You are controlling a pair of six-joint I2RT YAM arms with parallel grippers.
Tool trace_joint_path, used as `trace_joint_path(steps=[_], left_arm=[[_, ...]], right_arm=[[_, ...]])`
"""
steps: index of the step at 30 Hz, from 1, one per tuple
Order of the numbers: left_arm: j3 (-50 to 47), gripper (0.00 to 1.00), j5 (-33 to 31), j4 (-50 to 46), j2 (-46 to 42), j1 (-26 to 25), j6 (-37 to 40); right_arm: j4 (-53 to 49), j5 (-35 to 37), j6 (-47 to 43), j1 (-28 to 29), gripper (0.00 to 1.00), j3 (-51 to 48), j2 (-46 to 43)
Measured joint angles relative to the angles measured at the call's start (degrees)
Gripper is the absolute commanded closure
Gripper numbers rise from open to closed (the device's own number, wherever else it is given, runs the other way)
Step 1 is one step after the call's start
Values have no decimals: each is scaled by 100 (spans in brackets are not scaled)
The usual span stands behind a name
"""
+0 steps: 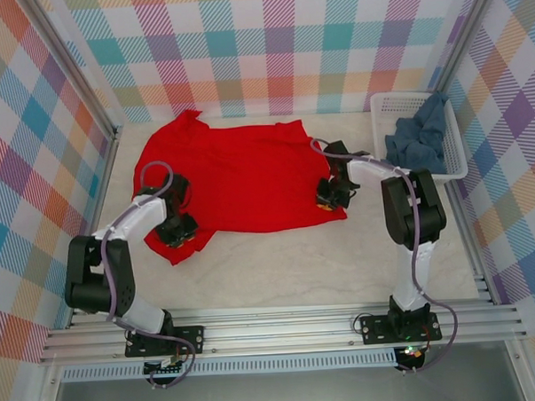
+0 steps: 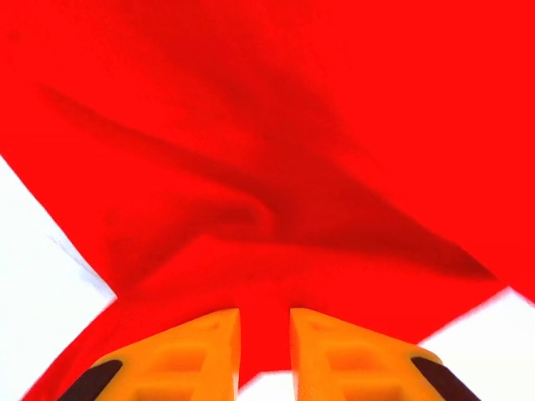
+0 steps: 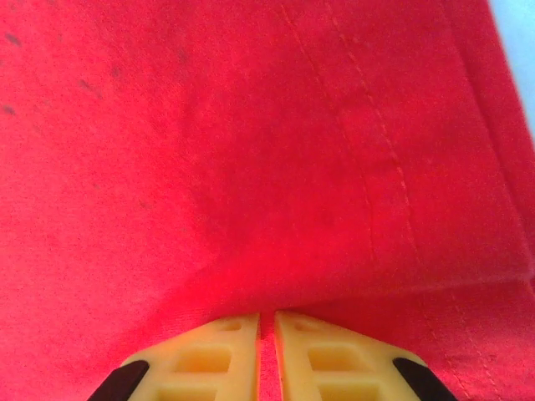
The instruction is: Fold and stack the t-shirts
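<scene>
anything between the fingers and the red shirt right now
Nothing visible stands between them. The left gripper is part open above the red t-shirt, and the right gripper is nearly shut at the cloth, near its right corner.

- Red t-shirt (image 1: 240,175): plain bright red on the side showing, with matching red stitching.
- Blue-grey t-shirt (image 1: 420,136): dusty blue-grey, with no pattern to be seen.
- Basket (image 1: 457,152): white, with lattice walls.
- Counter (image 1: 297,270): pale cream with faint marbling.
- Walls (image 1: 278,40): pastel plaid in pink, teal, yellow, orange, lilac and white.
- Arms (image 1: 415,216): black and white segments with lilac-grey cables.
- Left fingers (image 2: 192,355) and right fingers (image 3: 209,359): yellow-orange, with black at the outer corners.
- Rails (image 1: 282,329): silver.
</scene>
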Motion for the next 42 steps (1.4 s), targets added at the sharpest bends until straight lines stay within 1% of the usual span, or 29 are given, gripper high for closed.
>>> trace_joint_path(steps=[4, 8, 9, 12, 14, 15, 16, 18, 20, 22, 23, 24, 26, 27, 31, 33, 35, 38, 42], left_arm=[[297, 80, -76, 39, 632, 308, 557], [811, 78, -363, 68, 1049, 358, 1012], [933, 77, -444, 85, 1123, 358, 1093], [1180, 64, -804, 192, 1237, 354, 1279], [1189, 61, -1198, 184, 1108, 249, 1342], [1145, 62, -1351, 192, 957, 173, 1344], [1078, 65, -1506, 179, 673, -4, 1344], [973, 70, -1628, 127, -52, -498, 1342], [920, 71, -1593, 61, -876, -1143, 1305], [721, 73, -1419, 63, -1484, -1674, 1270], [520, 73, -1300, 39, -1665, -1849, 1237], [350, 73, -1228, 2, -1759, -1921, 1211], [-20, 72, -1167, -109, -1674, -1950, 1189], [-136, 72, -1172, -133, -1491, -1947, 1191], [-321, 71, -1165, -125, -522, -1947, 1327], [-321, 70, -1169, -63, -208, -1947, 1414], [-321, 69, -1169, -7, -42, -1947, 1499], [-321, 68, -1169, 79, 81, -1947, 1624], [-326, 69, -1169, 210, 192, -1947, 1766]], right_arm=[[-55, 9, -50, 0, 85, 109, 72], [-129, 7, -114, 0, 85, 179, 116], [-149, 7, -118, 0, 85, 197, 129], [-190, 7, -155, 0, 85, 240, 142], [-197, 9, -160, 0, 85, 243, 142], [-199, 9, -160, 0, 85, 243, 140], [-203, 22, -162, 0, 85, 243, 129], [-258, 105, -179, 0, 85, 240, 87], [-326, 197, -199, 0, 82, 238, 4], [-372, 258, -205, 0, 78, 225, -144], [-363, 264, -210, 0, 75, 195, -256], [-321, 256, -214, 0, 73, 131, -404], [-74, 131, -197, 0, 68, -184, -876], [118, 11, -179, -4, 66, -393, -1141], [1550, -951, 116, -7, 58, -1690, -2634], [2181, -1360, 374, 28, 58, -2162, -3241], [2542, -1604, 608, 66, 58, -2352, -3574], [2833, -1790, 850, 96, 58, -2496, -3904], [2857, -1873, 1014, 101, 59, -2544, -4151]])
